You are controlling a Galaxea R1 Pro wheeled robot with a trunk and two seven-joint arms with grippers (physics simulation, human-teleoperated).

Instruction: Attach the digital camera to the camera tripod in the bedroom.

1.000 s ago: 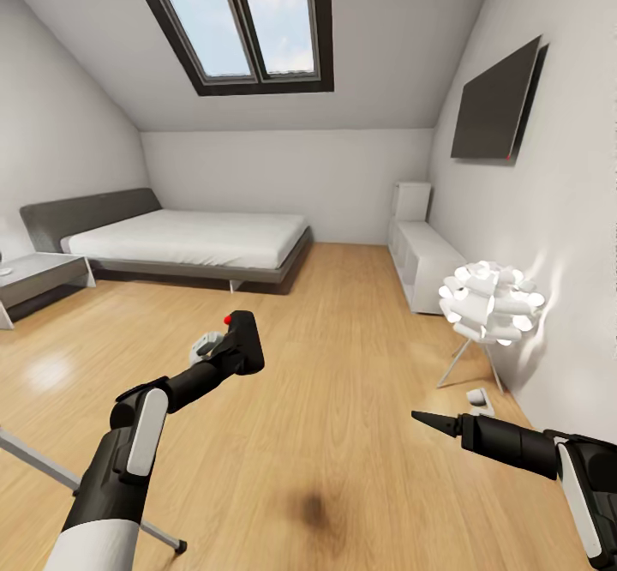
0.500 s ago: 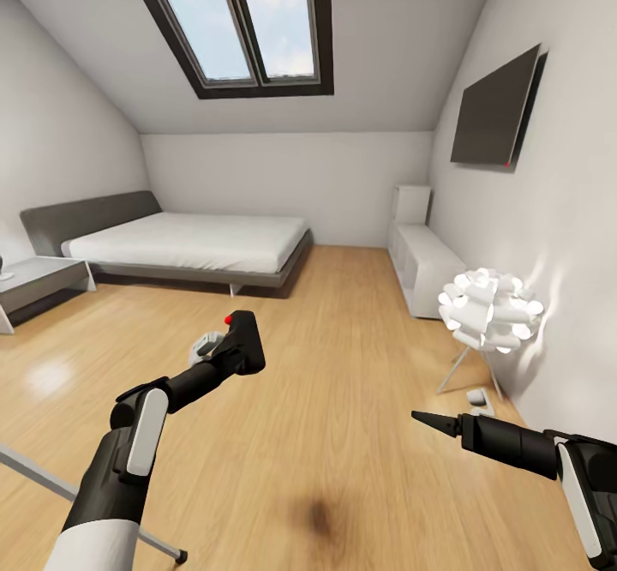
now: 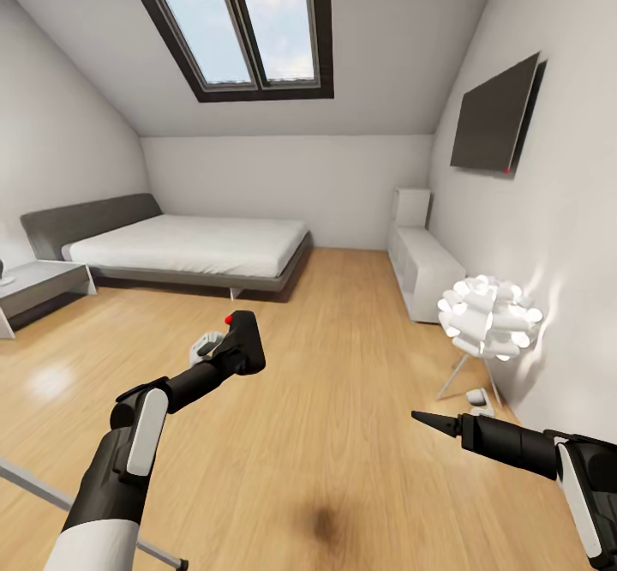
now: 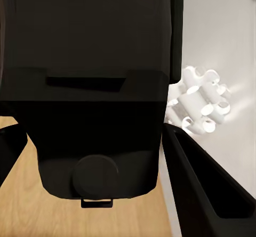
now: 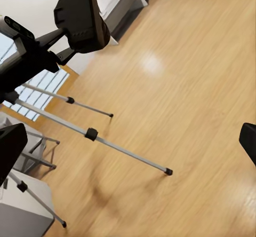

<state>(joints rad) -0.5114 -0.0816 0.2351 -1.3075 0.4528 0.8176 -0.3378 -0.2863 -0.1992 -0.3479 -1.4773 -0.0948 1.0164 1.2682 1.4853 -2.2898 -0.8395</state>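
— Spotted the camera tripod [image 3: 51,495]?
— Yes, low at left, silver leg slanted over the floor [image 3: 343,399].
— And the digital camera [image 3: 244,341]?
— Clamped in the left gripper [image 3: 224,350], mid-air. Seemed rigid, light, slick; judged best pinched on flat sides.
— Right gripper [image 3: 428,421]?
— Spread wide, carried nothing.

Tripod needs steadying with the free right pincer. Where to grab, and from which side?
Probably a silver leg of the camera tripod, just above its black joint collar, coming side-on across the tube. The leg is thin, round and slanted, so open jaws can span it.
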